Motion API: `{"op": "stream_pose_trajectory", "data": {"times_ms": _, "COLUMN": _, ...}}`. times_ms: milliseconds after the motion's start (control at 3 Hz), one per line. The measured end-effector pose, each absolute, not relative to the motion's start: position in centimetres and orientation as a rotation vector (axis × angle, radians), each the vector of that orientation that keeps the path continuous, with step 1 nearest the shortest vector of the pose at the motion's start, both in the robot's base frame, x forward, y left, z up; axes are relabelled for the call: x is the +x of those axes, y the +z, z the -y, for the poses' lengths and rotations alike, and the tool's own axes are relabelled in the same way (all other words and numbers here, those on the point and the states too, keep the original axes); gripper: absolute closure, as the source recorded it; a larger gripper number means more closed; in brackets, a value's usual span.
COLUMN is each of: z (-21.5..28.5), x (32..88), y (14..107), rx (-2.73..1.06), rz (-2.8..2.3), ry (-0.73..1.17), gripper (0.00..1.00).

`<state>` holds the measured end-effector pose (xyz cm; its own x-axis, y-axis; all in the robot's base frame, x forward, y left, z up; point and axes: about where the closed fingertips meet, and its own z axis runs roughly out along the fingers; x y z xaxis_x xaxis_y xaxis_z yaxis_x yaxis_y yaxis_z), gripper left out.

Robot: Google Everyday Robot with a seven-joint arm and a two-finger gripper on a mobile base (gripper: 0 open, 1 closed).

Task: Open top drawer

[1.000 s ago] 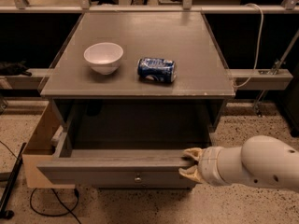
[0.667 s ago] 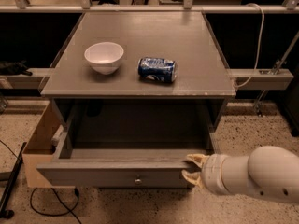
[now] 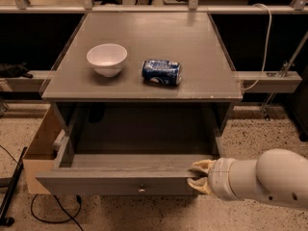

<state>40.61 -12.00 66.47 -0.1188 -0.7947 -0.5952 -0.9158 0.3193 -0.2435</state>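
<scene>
1. One grey table point(image 3: 202, 81) stands on a speckled floor.
2. One top drawer point(image 3: 106, 183), grey wood with a low plain front, sits directly under the tabletop and is pulled well out, showing its bare inside.
3. One gripper point(image 3: 195, 175) on a white arm is at the right end of the drawer front, its two pale fingers point(image 3: 201, 166) closed onto the front's edge.
4. One white bowl point(image 3: 107, 59) stands upright on the tabletop.
5. One blue can point(image 3: 161, 72) lies on its side just right of the bowl; its white lettering is unreadable.
6. One small brass knob point(image 3: 141, 190) is centred on the drawer front.
</scene>
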Motion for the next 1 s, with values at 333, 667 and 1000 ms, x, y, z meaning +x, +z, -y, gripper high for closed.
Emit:
{"op": "stream_pose_trajectory", "data": {"times_ms": 333, "z": 12.0, "x": 40.61, "y": 66.47, "rx": -1.507, "rz": -1.942, "ry": 0.24, "gripper": 0.14}}
{"op": "stream_pose_trajectory", "data": {"times_ms": 667, "z": 12.0, "x": 40.61, "y": 66.47, "rx": -1.507, "rz": -1.942, "ry": 0.24, "gripper": 0.0}}
{"op": "stream_pose_trajectory", "data": {"times_ms": 1000, "z": 12.0, "x": 40.61, "y": 66.47, "rx": -1.507, "rz": -1.942, "ry": 0.24, "gripper": 0.0}}
